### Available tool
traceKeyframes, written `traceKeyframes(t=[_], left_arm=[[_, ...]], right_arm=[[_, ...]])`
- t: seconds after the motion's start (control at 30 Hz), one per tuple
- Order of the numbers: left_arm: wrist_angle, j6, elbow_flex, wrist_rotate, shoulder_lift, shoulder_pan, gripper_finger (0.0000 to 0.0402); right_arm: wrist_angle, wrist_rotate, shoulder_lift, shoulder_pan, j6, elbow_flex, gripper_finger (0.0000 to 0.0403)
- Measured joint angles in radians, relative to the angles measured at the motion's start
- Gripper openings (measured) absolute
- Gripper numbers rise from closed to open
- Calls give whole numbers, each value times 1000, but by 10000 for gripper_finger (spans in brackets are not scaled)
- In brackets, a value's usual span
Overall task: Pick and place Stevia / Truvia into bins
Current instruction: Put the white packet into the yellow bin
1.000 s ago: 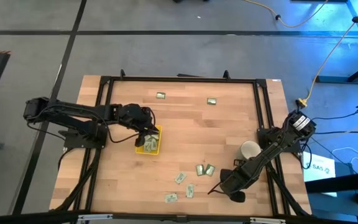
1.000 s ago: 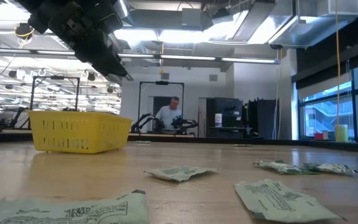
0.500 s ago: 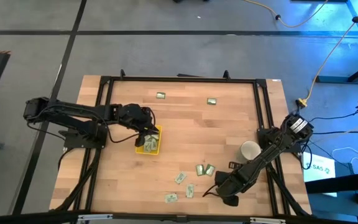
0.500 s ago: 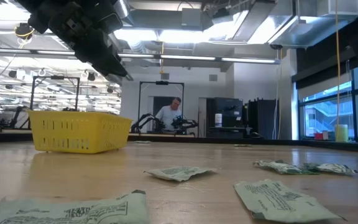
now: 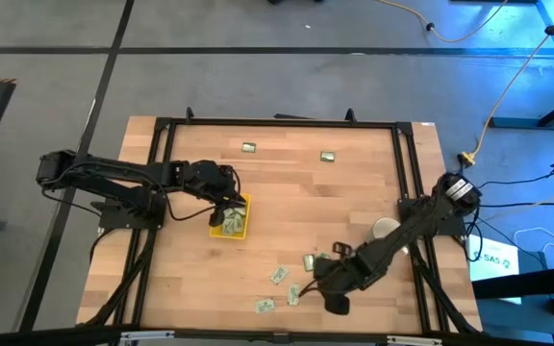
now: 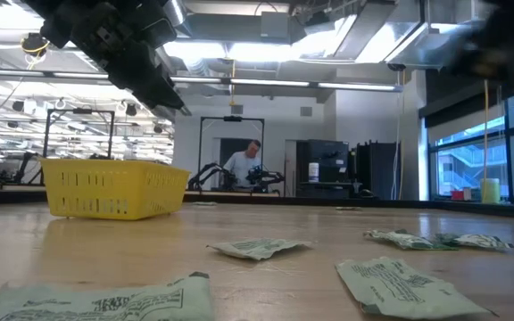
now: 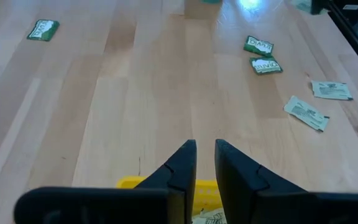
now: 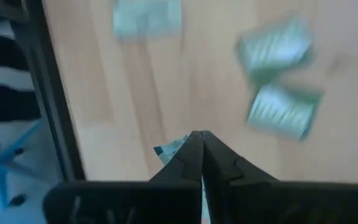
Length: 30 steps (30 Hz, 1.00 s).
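Left gripper (image 5: pixel 227 213) hangs over the yellow tray (image 5: pixel 241 204), left of counter (image 5: pixel 354 192) centre. Its jaws stand a narrow slit apart, nothing between them; the left wrist view shows the gap and the tray's rim (image 7: pixel 132 182) below.

Tray already holds several Stevia sachets (image 5: pixel 235 223). In the low view the tray (image 6: pixel 114 188) sits on the counter with the left arm above it.

Right gripper (image 5: pixel 330 281) reaches low over the near part of the counter, among the loose sachets. Jaws pressed together; the right wrist view shows a sachet corner (image 8: pixel 169 149) beside the tips, but whether it is gripped I cannot tell.

Loose sachets: a cluster near the front edge (image 5: pixel 279 275), one more (image 5: pixel 264 306) closer to the edge. Two lie apart at the far side (image 5: pixel 249 148), (image 5: pixel 328 156).

White mug (image 5: pixel 385 231) partly hidden behind the right arm.
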Motion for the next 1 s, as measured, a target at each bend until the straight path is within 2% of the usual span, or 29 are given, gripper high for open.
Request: traceKeyframes(t=[0.13, 0.27, 0.4, 0.5, 0.63, 0.7, 0.83, 1.0], left_arm=[[30, 0, 0, 4, 0, -1, 72], [168, 24, 0, 47, 0, -19, 105], [328, 53, 0, 70, 9, -70, 143], [385, 38, 0, 9, 22, -112, 167], [395, 51, 0, -131, 37, -161, 185], [412, 23, 0, -212, 44, -178, 188], [497, -79, 0, -324, 62, -200, 189], [606, -130, 0, -420, 71, -216, 189]], right_arm=[[-28, 88, -2, -81, -136, 97, 0], [-10, 228, -2, -174, -223, 182, 0], [87, 377, -2, -255, -299, 247, 0], [168, 499, -3, -297, -313, 278, 0], [288, 669, -3, -330, -405, 295, 0], [380, 718, -3, -340, -442, 296, 0], [509, 745, -3, -355, -513, 296, 0], [557, 746, -3, -366, -552, 296, 0]])
